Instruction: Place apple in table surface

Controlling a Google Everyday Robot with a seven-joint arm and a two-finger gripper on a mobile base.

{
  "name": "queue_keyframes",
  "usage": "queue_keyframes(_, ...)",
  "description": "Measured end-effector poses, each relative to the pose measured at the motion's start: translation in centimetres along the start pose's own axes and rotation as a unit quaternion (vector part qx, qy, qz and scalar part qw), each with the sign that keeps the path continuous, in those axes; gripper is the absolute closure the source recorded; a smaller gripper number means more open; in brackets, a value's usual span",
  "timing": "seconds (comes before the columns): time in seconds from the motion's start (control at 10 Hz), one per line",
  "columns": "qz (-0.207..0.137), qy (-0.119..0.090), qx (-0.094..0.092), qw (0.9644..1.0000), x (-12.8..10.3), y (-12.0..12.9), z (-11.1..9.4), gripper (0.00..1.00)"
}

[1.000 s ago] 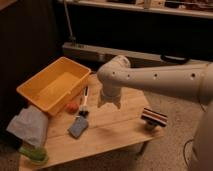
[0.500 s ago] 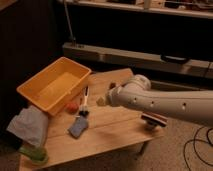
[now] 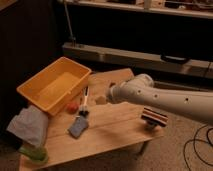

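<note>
The arm [image 3: 170, 100] stretches in level from the right, with the gripper [image 3: 84, 104] pointing down over the table's middle, well to the right of the apple [image 3: 73, 106], which lies on the table surface [image 3: 117, 127]. Whether the gripper is spread or closed cannot be told.

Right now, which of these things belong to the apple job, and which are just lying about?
Job: apple, resting on the table beside the bin; end effector, over the table's middle, apart from the apple.

Lying about: bin, slim tool, sponge, cloth, green object, striped object.

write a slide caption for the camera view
claw over the table surface, right of the apple lying beside the yellow bin
</note>
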Motion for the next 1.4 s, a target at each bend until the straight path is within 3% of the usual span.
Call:
queue_keyframes(0.2, -0.067, 0.009, -0.056, 0.9961, -1.5, 1.2, 3.0, 0.35)
queue_keyframes(0.3, -0.107, 0.008, -0.085, 0.9905, -2.4, 2.0, 4.9, 0.35)
queue_keyframes(0.6, -0.168, 0.014, -0.119, 0.9784, -4.2, 4.2, 8.1, 0.35)
queue_keyframes(0.7, -0.183, 0.019, -0.118, 0.9758, -4.4, 5.1, 9.6, 0.35)
queue_keyframes(0.8, -0.187, 0.021, -0.112, 0.9757, -4.4, 5.4, 10.6, 0.35)
queue_keyframes(1.2, -0.183, 0.023, -0.079, 0.9797, -3.8, 5.4, 13.8, 0.44)
queue_keyframes(1.3, -0.181, 0.019, -0.07, 0.9809, -3.7, 4.9, 14.4, 0.42)
queue_keyframes(1.4, -0.179, 0.014, -0.064, 0.9817, -3.8, 4.7, 14.7, 0.33)
